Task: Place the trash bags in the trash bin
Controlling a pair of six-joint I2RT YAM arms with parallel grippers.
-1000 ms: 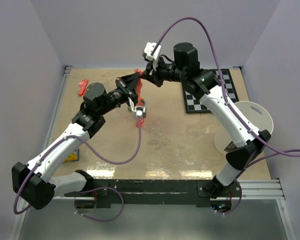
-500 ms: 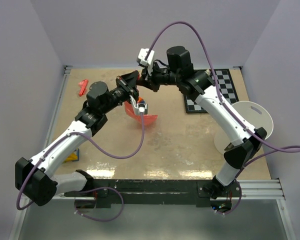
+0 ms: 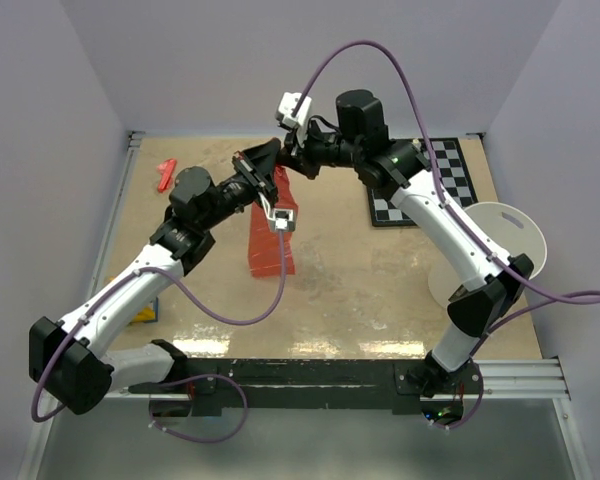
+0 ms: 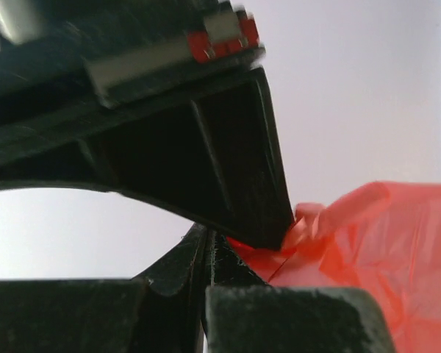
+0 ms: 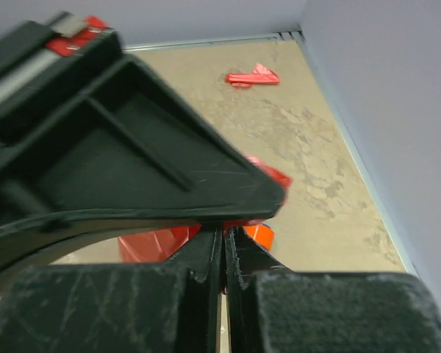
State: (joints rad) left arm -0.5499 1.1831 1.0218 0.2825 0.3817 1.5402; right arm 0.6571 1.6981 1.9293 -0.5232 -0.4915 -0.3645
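Changed since half a second ago: trash bag, then a spread crumpled patch below the grippers, now hangs as a long narrow red strip, its lower end down at the table. Both arms hold nearly the same pose.

- Left gripper: fingers together, pinched on the bag's top edge; red film runs into its tips in the left wrist view.
- Right gripper: fingers together on the same bunched edge, tip to tip with the left.
- Trash bin: white, upright at the right table edge, partly behind the right arm, well apart from the bag.
- Checkerboard: far right, flat.
- Small red piece: far left.
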